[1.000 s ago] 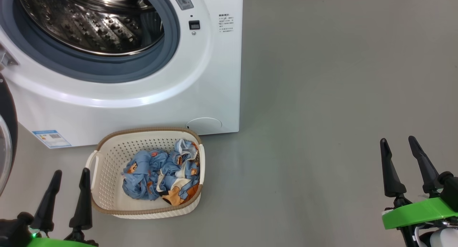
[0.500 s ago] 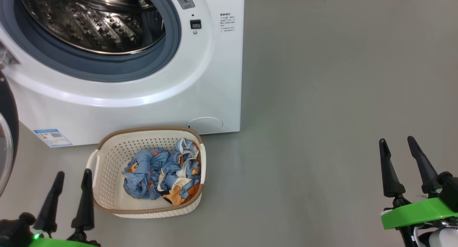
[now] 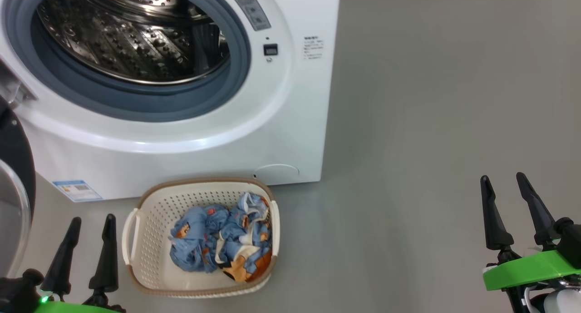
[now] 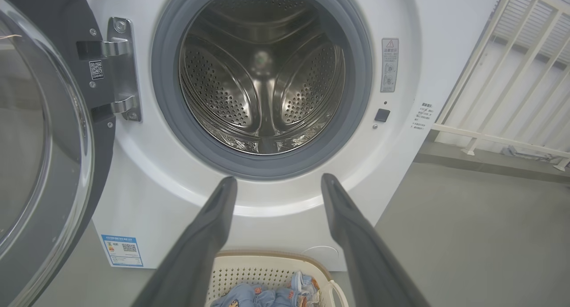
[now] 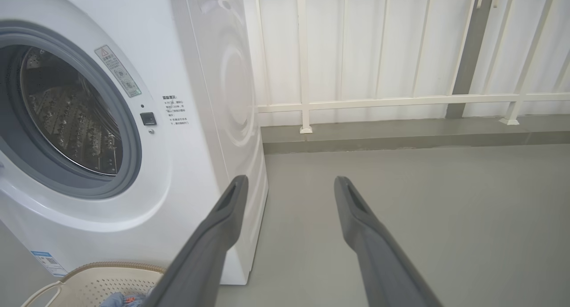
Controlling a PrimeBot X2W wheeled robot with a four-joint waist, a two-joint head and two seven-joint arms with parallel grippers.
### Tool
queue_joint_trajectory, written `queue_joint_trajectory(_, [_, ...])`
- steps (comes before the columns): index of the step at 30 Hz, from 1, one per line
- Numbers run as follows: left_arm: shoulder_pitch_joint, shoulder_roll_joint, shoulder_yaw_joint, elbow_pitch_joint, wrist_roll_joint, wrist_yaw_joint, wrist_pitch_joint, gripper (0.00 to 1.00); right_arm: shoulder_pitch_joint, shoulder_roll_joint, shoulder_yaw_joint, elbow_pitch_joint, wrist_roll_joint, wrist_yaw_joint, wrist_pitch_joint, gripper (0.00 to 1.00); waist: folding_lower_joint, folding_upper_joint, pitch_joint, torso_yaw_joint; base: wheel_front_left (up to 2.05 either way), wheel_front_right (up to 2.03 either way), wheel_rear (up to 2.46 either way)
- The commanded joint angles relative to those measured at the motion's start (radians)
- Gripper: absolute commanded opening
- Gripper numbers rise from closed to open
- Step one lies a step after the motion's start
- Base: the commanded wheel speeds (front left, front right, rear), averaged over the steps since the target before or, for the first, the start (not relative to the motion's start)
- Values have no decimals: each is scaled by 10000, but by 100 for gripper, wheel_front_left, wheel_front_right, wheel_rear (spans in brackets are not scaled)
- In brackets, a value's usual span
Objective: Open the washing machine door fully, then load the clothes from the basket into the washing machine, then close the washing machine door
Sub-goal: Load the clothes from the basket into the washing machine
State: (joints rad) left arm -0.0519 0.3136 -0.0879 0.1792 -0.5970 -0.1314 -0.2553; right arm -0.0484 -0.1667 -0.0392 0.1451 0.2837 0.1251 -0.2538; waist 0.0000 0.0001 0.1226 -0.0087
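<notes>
**Door open, clothes in the basket**

Head view: the clothes [image 3: 222, 242] lie in the basket [image 3: 204, 182] on the floor, before the washing machine [image 3: 290, 122]. The left gripper [image 3: 92, 218] and right gripper [image 3: 503, 177] are spread wide, holding nothing.
Left wrist view: the washing machine door [image 4: 26, 142] stands open at the left.
Right wrist view: the basket's corner sits at the machine's foot.

**Laundry corner: positions of items**

The washing machine [image 3: 181, 154] stands on the floor [image 3: 431, 122]. The washing machine door [image 4: 44, 142] is swung out at its left, leaving the drum [image 3: 131, 41] exposed. The basket [image 3: 150, 231] sits on the floor just before the machine. The clothes [image 3: 222, 240] lie in the basket, toward its right side. A railing [image 5: 378, 102] runs behind, to the machine's right. The left gripper [image 3: 91, 218] is just left of the basket. The right gripper [image 3: 503, 177] is well apart, far right.
</notes>
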Motion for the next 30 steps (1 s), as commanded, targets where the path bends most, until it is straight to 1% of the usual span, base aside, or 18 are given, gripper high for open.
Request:
queue_joint_trajectory(1, [-209, 325, 401, -177, -72, 8, -65, 100, -105, -132, 192, -274, -51, 56, -80, 100, 0, -1, 7, 0, 77, -176, 99])
queue_joint_trajectory(4, [-247, 337, 367, -151, 122, 8, -65, 100, -119, -113, 178, -276, -59, 56, -80, 100, 0, -1, 36, 1, 66, -133, 67])
queue_joint_trajectory(8, [-258, 263, 385, -64, 166, 8, -65, 100, -128, -102, 151, -269, -64, 56, -80, 100, 0, -1, 64, 19, 44, -58, 15])
queue_joint_trajectory(20, [-405, 239, 268, 96, 319, 8, -65, 100, -235, -74, 174, -281, -82, 56, -80, 100, 0, -1, 192, 124, 2, -2, 0])
queue_joint_trajectory(23, [-431, 96, 500, 247, 370, 8, -65, 100, -272, -54, 195, -284, -86, 56, -80, 100, 0, -1, 239, 125, 0, 0, 0])
queue_joint_trajectory(30, [-535, -54, 372, 727, 497, 8, -65, 100, -368, 27, 304, -301, -113, 56, -80, 100, 0, -1, 448, 71, 0, 0, 0])
